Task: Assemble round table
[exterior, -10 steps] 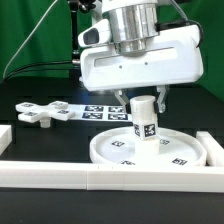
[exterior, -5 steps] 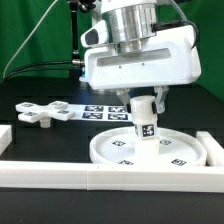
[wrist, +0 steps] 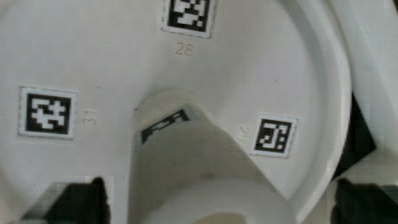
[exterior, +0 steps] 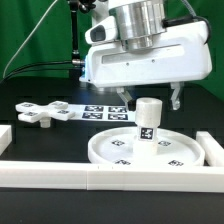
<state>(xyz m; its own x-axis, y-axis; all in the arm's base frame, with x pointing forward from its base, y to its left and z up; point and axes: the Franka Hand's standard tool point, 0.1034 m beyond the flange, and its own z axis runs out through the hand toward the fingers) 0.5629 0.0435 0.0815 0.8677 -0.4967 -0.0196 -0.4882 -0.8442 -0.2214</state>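
Observation:
The large round disc [exterior: 130,152] lies flat on the table, tags facing up. The short thick cylinder leg [exterior: 148,122] stands upright on its middle. My gripper [exterior: 148,97] hangs just above the leg, open, with a finger [exterior: 177,98] on either side and touching nothing. In the wrist view the leg [wrist: 205,150] rises from the disc [wrist: 107,60] towards the camera, between my dark fingertips [wrist: 80,202]; the gripper [wrist: 222,205] holds nothing. The flat cross-shaped piece [exterior: 40,112] lies on the table at the exterior view's left.
The marker board [exterior: 100,111] lies behind the disc. White border rails run along the front [exterior: 90,178], with ends at the exterior view's right [exterior: 214,150] and left [exterior: 4,134]. A green backdrop stands behind.
The gripper was shut on the leg; now its fingers have spread apart and it has risen a little, leaving the leg standing on the disc.

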